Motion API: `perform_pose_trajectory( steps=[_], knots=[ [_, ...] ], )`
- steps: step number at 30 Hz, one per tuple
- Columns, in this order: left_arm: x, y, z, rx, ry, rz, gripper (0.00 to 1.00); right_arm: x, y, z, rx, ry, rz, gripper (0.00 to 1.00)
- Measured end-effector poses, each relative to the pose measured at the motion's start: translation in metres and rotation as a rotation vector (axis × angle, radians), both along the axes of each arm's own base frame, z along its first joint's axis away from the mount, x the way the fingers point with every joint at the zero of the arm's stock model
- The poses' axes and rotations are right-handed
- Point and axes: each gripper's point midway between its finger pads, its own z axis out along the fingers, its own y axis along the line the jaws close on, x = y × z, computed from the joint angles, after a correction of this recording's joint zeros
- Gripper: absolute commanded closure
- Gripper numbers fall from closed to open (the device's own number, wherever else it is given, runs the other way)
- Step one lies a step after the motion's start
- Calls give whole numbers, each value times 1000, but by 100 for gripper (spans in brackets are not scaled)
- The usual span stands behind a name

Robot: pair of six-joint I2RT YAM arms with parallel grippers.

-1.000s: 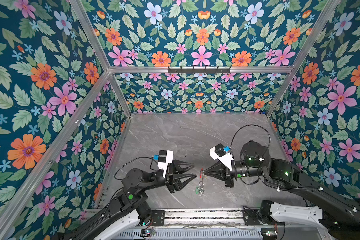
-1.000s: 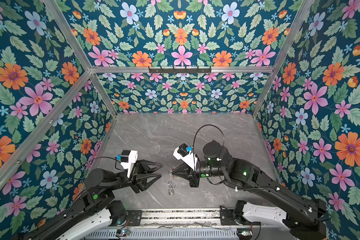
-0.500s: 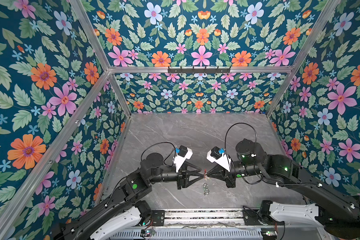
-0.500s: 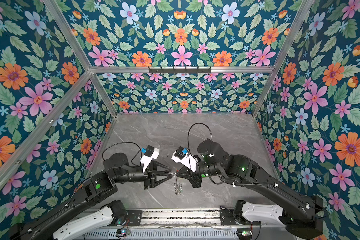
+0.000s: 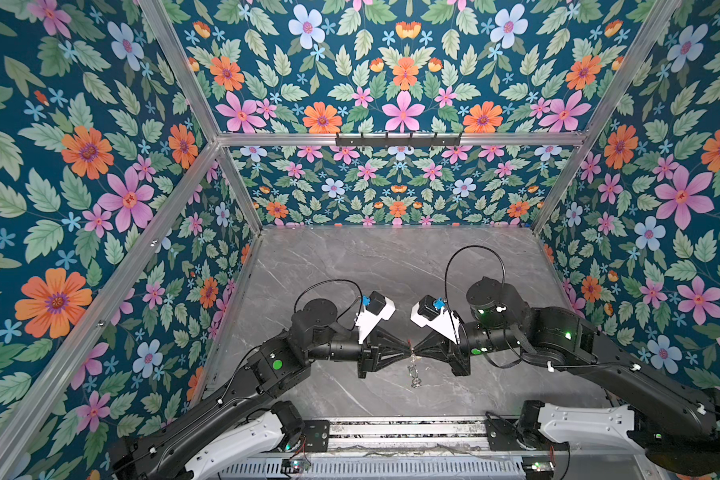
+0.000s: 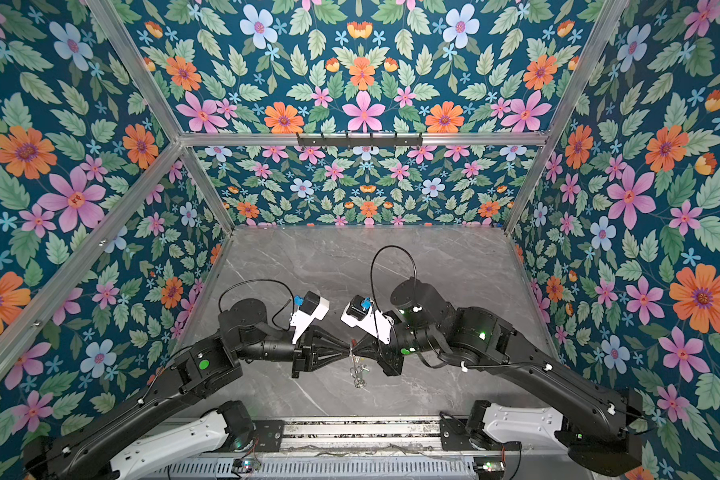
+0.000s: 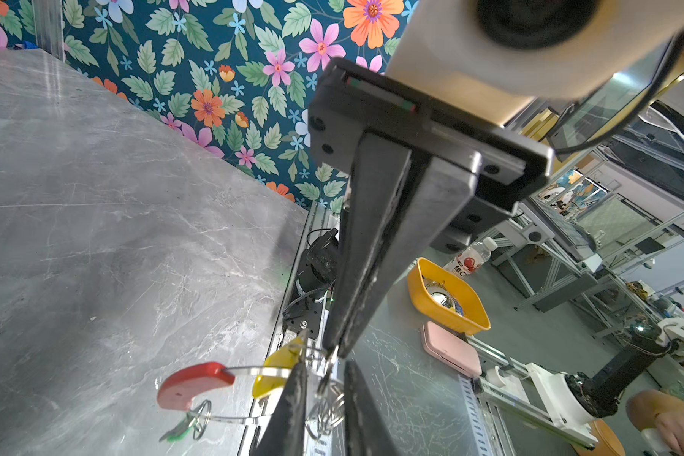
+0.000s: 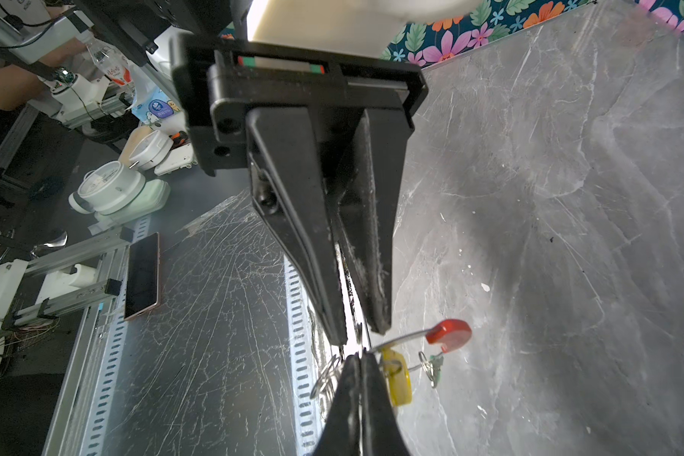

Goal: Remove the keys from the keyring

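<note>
The keyring (image 7: 253, 371), a flat grey ring with a red sleeve (image 7: 194, 385), hangs above the table between both arms. My right gripper (image 8: 359, 357) is shut on its rim, also seen from the left wrist (image 7: 334, 348). A yellow tag (image 8: 395, 381) and a green tag (image 7: 178, 430) hang from the ring. My left gripper (image 7: 324, 369) faces the right one tip to tip, jaws narrowly apart around a silver key (image 7: 326, 377) and wire loops. In both top views the grippers (image 5: 404, 345) (image 6: 358, 348) meet, with the keys (image 5: 413, 372) dangling below.
The grey marble table (image 5: 391, 266) is walled by floral panels on three sides. A metal rail (image 5: 391, 432) runs along the front edge. Beyond it stand a yellow bin (image 7: 447, 296), a pink case (image 7: 451, 349) and a phone (image 8: 143, 276).
My left arm has swung right until its tips meet the right gripper, and its jaws have narrowed around the hanging key. The right gripper dipped slightly, still holding the ring.
</note>
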Motion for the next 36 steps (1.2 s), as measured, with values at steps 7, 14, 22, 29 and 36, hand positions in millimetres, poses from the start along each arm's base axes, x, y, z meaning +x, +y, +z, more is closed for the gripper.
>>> perform_pose_trajectory(
  steps=[7,14,22,29,36],
  knots=[
    [-2,-1,-1,3,3,-13,85,0,1,-1,-3,2,0,100],
    [-3,-1,-1,2,4,-20,95,1,1,-2,-6,3,-1,100],
    [-4,2,4,-19,-12,-19,100,2,4,1,13,-5,3,100],
    [-6,6,11,-43,-32,-13,100,3,3,5,49,-16,-14,61],
    [-7,16,20,-91,-88,23,100,4,-13,3,159,-82,-76,51]
  ],
)
